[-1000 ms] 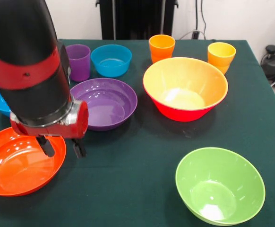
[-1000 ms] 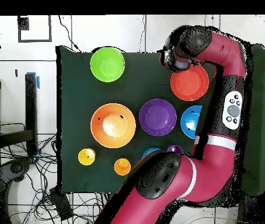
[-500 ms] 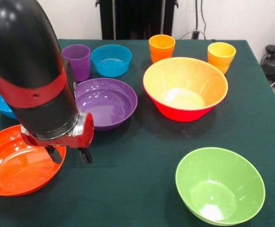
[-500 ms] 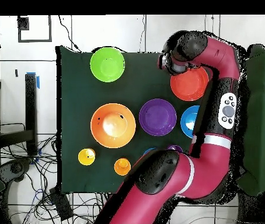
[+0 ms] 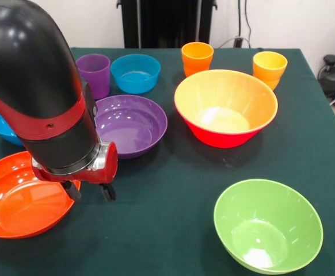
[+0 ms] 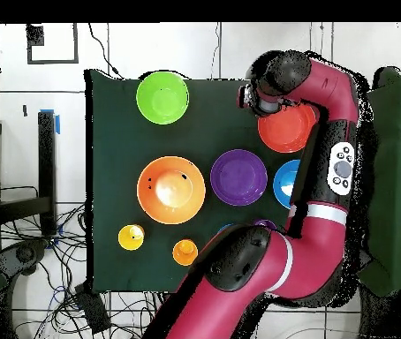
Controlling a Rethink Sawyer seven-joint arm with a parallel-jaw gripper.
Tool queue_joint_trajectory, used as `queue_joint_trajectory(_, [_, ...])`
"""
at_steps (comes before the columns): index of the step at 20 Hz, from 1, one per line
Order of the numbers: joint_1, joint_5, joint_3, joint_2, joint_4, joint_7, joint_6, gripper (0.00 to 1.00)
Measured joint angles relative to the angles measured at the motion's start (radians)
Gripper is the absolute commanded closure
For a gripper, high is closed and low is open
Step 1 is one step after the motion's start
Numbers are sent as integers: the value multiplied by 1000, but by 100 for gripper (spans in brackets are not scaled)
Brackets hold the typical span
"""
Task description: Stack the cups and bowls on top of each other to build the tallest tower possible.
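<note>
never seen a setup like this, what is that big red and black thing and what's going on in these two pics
It is a robot arm; the small gripper at its tip hangs open and empty at the rim of the shallow red-orange plastic bowl. One picture looks across the dark green table; the other looks straight down. On the table: a purple bowl, a green bowl, a large orange bowl, two blue bowls, and purple, orange and yellow cups. Nothing is stacked yet.
</note>
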Motion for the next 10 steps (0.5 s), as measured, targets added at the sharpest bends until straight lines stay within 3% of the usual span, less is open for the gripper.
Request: queue_joint_trajectory(10, [-5, 0, 0, 3, 0, -7, 0, 0])
